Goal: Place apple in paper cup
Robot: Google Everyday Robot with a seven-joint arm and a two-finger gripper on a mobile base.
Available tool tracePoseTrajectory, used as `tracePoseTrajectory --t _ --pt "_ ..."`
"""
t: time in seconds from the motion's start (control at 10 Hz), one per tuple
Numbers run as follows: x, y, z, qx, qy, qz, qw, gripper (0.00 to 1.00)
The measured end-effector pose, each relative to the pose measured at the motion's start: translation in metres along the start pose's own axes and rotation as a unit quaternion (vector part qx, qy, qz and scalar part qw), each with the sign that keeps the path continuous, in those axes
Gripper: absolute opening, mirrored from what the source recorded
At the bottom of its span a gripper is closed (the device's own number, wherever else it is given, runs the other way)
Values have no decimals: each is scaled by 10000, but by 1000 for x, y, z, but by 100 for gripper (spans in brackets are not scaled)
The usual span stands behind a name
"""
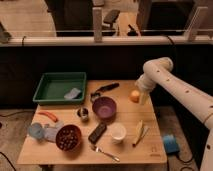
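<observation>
Hand (143, 96) released, some way above the desk (75, 152), well right of the purple bowl (104, 107).
Apple (134, 96) sits right of the bowl and slightly behind it, near the hand; paper cup (118, 132) stands upright in front of the bowl, a little right.

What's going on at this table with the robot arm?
A one-armed robot is going for the apple near the back right of the table. Its pincer is still well above the table, near the apple, open, and the fruit is not yet lifted. The white paper cup it belongs in stands nearer the front, in front of the purple bowl.
</observation>
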Motion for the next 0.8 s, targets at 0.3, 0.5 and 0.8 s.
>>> tracePoseTrajectory --t 0.3,0.5,0.8 --pt "2 -8 10 11 -26 -116 9999 80" --pt "6 -13 15 27 -30 -189 9998 80" --pt "6 -19 24 43 -50 -355 9993 80"
